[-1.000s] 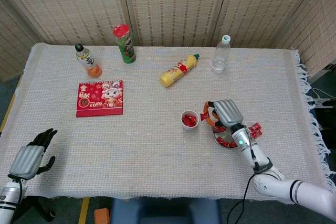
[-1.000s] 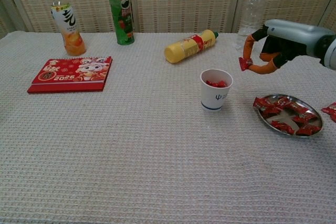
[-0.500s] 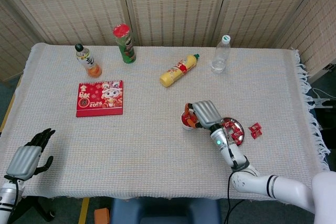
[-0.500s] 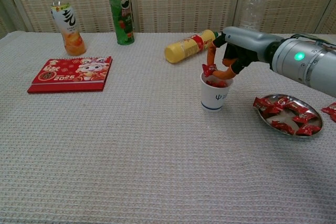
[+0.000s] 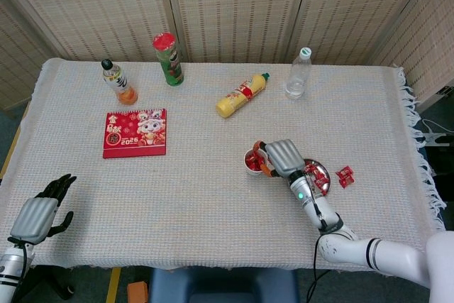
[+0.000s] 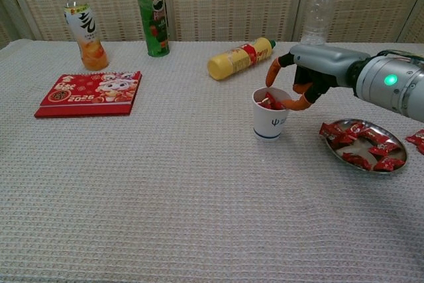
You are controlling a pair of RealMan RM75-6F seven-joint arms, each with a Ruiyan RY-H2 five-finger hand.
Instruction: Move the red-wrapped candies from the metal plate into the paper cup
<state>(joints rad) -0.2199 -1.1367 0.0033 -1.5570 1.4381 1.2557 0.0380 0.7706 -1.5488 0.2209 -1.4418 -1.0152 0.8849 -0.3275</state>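
Observation:
The white paper cup (image 6: 271,118) stands right of the table's middle with red-wrapped candies (image 6: 267,103) inside; in the head view the cup (image 5: 251,162) is partly covered by my right hand (image 5: 281,157). In the chest view the right hand (image 6: 306,81) hovers just over the cup's rim, its orange-tipped fingers (image 6: 272,71) spread and holding nothing. Right of the cup, the metal plate (image 6: 347,162) holds several red candies (image 6: 363,136). My left hand (image 5: 41,211) hovers over the table's near left corner with fingers apart, holding nothing.
Two loose red candies (image 5: 345,175) lie right of the plate. At the back stand an orange drink bottle (image 5: 118,82), a green chip can (image 5: 168,58) and a clear water bottle (image 5: 298,74). A yellow squeeze bottle (image 5: 241,96) lies on its side. A red calendar (image 5: 135,133) lies left.
My right hand carried a red candy leftwards from above the plate to the cup, then let it drop in; its fingers now stand apart. The left hand barely moved.

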